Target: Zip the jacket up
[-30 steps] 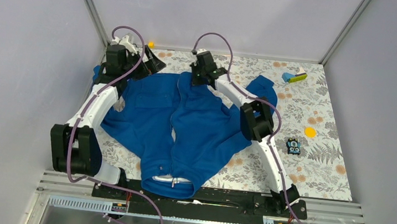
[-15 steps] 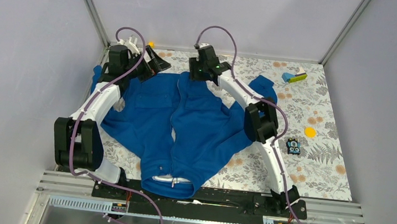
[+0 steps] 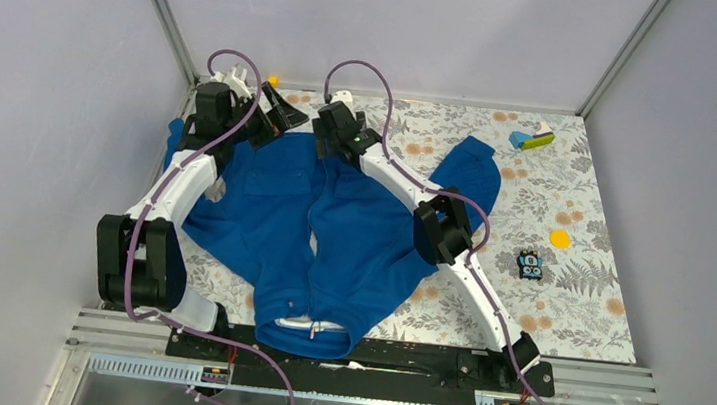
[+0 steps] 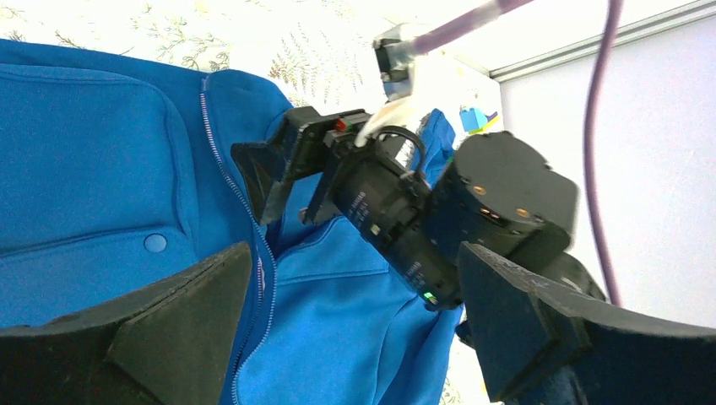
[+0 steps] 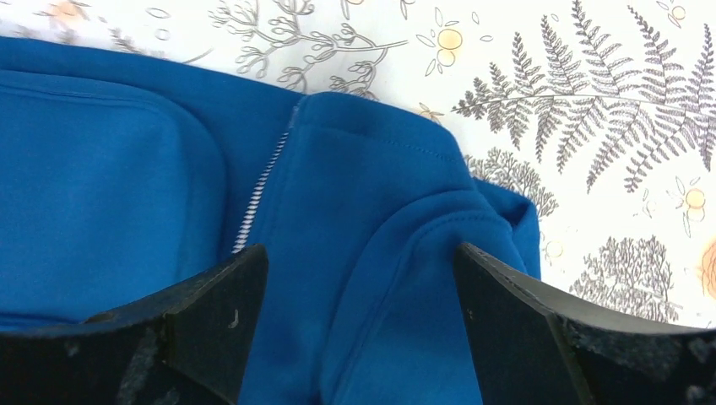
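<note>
Fern-printed tablecloth lies under the jacket, pale lilac walls around.

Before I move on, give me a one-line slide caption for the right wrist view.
Right claw open over the blue jacket edge where the zipper teeth end, fern-print table cover beyond.

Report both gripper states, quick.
Left gripper: open, holding nothing, over the jacket.
Right gripper: open, holding nothing, also over the jacket.
</note>
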Controlling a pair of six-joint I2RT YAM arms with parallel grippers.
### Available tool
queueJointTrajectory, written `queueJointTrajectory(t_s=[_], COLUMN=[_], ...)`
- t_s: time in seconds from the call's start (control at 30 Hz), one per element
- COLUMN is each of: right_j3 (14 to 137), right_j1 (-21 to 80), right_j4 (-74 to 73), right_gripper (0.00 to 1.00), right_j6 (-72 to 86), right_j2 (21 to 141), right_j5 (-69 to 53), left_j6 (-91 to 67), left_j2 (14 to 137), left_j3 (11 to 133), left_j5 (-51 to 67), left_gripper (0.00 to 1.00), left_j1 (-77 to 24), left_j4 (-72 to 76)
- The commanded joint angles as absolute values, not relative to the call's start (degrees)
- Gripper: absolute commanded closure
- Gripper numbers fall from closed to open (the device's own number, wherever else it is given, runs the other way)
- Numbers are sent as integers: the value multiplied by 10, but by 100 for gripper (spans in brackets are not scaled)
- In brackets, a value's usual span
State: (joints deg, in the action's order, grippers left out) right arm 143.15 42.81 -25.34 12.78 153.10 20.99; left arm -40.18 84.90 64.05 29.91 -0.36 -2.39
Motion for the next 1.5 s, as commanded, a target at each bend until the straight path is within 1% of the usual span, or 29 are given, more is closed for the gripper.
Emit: queueJointTrajectory(t_s=[0.0, 0.03, 0.13, 0.2, 0.27, 0.37, 0.4, 0.47, 0.6, 0.87, 0.97, 1.03, 1.1, 1.2, 1.3, 1.4, 1.47], right_j3=[1452, 1464, 1472, 1470, 1473, 1455, 1433, 1364, 1304, 1104, 1054, 1033, 1036, 1060, 1094, 1107, 1109], right_j1=[420, 421, 420, 420, 418, 405, 397, 385, 356, 323, 292, 276, 267, 265, 262, 254, 248], right_j4=[-192, -191, -184, -179, -177, -179, -166, -114, -65, 87, 135, 154, 149, 102, 55, 20, 6], right_gripper=[13, 13, 18, 28, 44, 72, 84, 90, 96, 96, 97, 97, 97, 99, 100, 100, 100], right_j6=[66, 57, 44, 38, 30, 36, 42, 56, 94, 94, 135, 147, 143, 116, 111, 119, 123], right_j2=[1570, 1583, 1601, 1600, 1592, 1560, 1536, 1504, 1456, 1360, 1341, 1336, 1340, 1358, 1376, 1386, 1389], right_j5=[231, 226, 215, 209, 203, 190, 175, 139, 50, -128, -218, -249, -266, -270, -236, -193, -190], left_j6=[-399, -396, -389, -388, -390, -385, -380, -377, -381, -377, -364, -347, -330, -307, -334, -343, -347], left_j2=[837, 837, 846, 847, 841, 829, 826, 824, 836, 886, 902, 915, 935, 974, 1021, 1060, 1085], left_j3=[637, 636, 639, 642, 641, 640, 640, 638, 639, 647, 653, 659, 675, 710, 761, 809, 838], left_j5=[299, 292, 285, 289, 292, 285, 281, 276, 282, 299, 303, 306, 299, 260, 233, 176, 157], left_gripper=[1, 1, 1, 1, 1, 1, 1, 1, 1, 1, 1, 2, 3, 9, 14, 17, 21], left_j1=[-1, -1, -1, -1, 0, -1, -1, -1, -1, -8, -17, -25, -35, -58, -69, -86, -91], left_j4=[12, 13, 5, 2, 3, 5, 4, 4, 4, 5, 5, 4, -6, -46, -69, -71, -72])
